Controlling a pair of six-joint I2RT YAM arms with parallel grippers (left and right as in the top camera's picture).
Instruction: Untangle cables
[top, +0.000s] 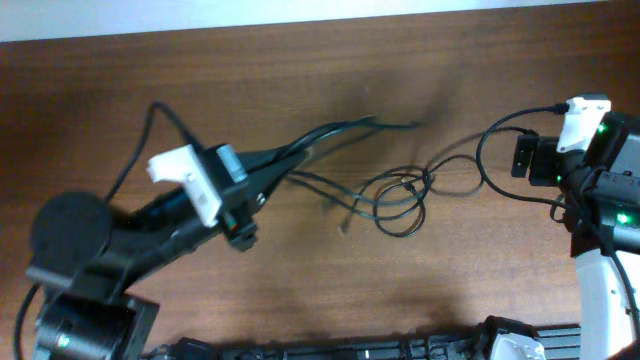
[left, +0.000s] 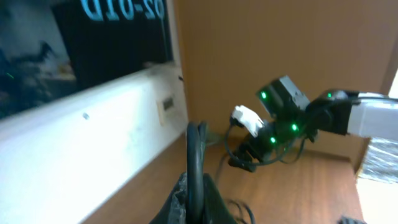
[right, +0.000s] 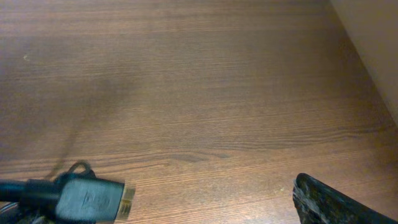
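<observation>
The left tool (top: 272, 170) is clenched on the cables (top: 400, 195). The left wrist view shows black strands rising out from between its jaws, and from above several strands fan away from it toward the far right. Past that fan, the cords lie on the tabletop (top: 300, 60) about midway between the arms, in loose loops that cross one another, with a couple of small plug ends poking out on their left side. The right tool (top: 527, 157) sits at the right edge, well apart from the loops, with its jaws released wide and nothing between them. A dark plug with a brassy collar (right: 93, 199) shows at the near left of the right wrist view, but I cannot tell whether it belongs to the bundle. I judge the work to be partly done at best: one end is gathered and drawn out, while the middle loops overlap and no cord lies free on its own.
</observation>
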